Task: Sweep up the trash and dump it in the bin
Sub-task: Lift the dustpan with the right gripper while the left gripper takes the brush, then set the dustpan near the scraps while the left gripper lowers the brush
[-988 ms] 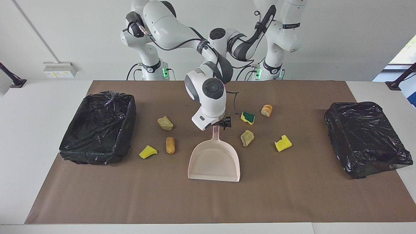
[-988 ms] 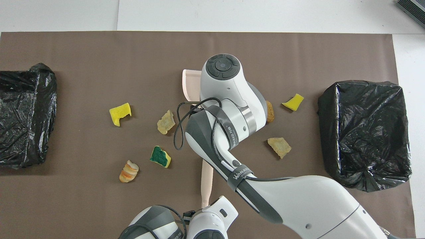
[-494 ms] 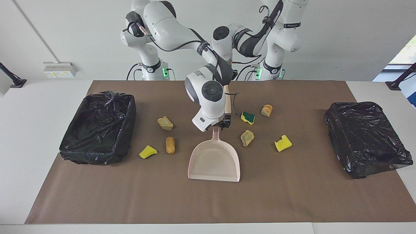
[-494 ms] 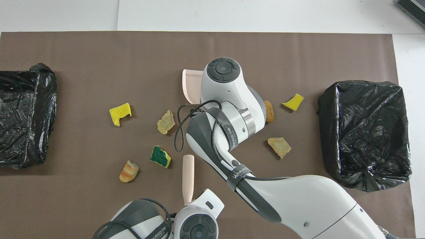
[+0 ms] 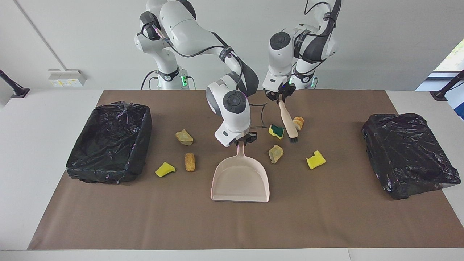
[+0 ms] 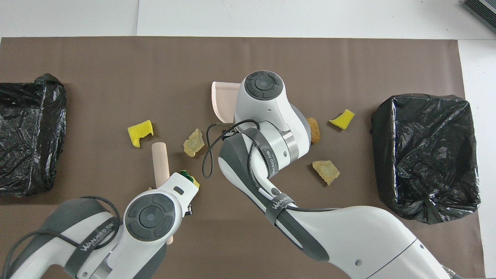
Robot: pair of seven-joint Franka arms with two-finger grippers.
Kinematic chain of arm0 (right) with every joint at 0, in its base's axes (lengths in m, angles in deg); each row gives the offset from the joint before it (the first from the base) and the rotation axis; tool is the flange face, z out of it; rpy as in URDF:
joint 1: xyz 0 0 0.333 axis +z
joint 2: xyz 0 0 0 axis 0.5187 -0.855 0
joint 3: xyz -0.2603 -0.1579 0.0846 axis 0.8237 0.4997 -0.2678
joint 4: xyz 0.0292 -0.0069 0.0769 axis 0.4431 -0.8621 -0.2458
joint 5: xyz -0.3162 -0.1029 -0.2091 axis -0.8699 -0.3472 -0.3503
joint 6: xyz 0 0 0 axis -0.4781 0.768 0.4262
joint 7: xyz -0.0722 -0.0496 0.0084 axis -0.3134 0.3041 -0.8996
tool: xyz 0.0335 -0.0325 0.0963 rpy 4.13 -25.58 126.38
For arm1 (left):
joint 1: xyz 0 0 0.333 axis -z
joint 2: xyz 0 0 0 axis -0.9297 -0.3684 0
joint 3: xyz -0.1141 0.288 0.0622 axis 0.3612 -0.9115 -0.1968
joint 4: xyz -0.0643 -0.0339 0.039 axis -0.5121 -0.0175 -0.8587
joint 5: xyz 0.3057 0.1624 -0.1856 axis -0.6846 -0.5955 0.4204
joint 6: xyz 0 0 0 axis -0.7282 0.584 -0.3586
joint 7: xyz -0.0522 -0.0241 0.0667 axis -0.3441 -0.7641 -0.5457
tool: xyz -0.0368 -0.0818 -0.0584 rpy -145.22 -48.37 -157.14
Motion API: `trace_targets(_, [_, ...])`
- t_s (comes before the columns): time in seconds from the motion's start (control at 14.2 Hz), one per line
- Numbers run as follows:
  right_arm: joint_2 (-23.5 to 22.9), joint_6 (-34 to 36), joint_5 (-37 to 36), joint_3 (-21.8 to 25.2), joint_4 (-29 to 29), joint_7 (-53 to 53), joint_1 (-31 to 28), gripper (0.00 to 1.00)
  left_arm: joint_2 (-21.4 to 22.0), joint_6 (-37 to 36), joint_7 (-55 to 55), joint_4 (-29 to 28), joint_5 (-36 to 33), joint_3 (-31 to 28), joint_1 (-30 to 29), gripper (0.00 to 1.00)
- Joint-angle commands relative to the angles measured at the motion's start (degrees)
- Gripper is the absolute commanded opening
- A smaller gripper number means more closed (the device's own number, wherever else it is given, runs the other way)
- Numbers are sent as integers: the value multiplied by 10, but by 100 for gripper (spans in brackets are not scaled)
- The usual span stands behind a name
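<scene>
The trash lies scattered on the brown mat around the dustpan, none of it in the pan: three scraps toward the right arm's end, four toward the left arm's. Both black-lined bins sit at the mat's ends, no scrap visible inside either. The right gripper is at the pan's handle, fingers closed on it. The left gripper hangs over the green-topped sponge and the roll, fingers clamped on the brush, bristles down. The mat farther from the robots than the pan is open.
</scene>
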Motion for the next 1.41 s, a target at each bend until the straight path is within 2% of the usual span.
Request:
trace_targets(0.0, [17, -3, 13, -3, -22, 23, -8, 0, -48, 12, 133, 60, -20, 8, -98, 0])
trace_targets(0.14, [23, 9, 5, -2, -20, 133, -7, 0, -88, 63, 254, 94, -20, 8, -158, 0])
trace_targets(0.35, [61, 18, 0, 0, -24, 253, -28, 0, -156, 135, 417, 134, -20, 8, -240, 0])
trace_targets(0.49, [91, 49, -8, 1, -26, 355, -60, 0, -200, 147, 518, 170, -20, 8, -279, 0])
trace_targets(0.63, [125, 101, -12, 1, -30, 481, -99, 0, -214, 141, 572, 194, -26, 8, -311, 0])
trace_targets(0.85, [159, 165, -59, 0, -35, 628, -122, 0, -206, 133, 609, 175, -27, 8, -304, 0])
trace_targets(1.06, [198, 129, -118, 0, -115, 805, -115, 0, -213, 132, 609, 157, -27, 10, -265, 0])
trace_targets(1.13, [200, 128, -138, -1, -131, 840, -109, 0, -213, 129, 616, 157, -27, 14, -261, 0])
trace_targets(1.34, [200, 128, -165, -1, -152, 847, -68, 0, -205, 101, 641, 154, -26, 15, -219, 0])
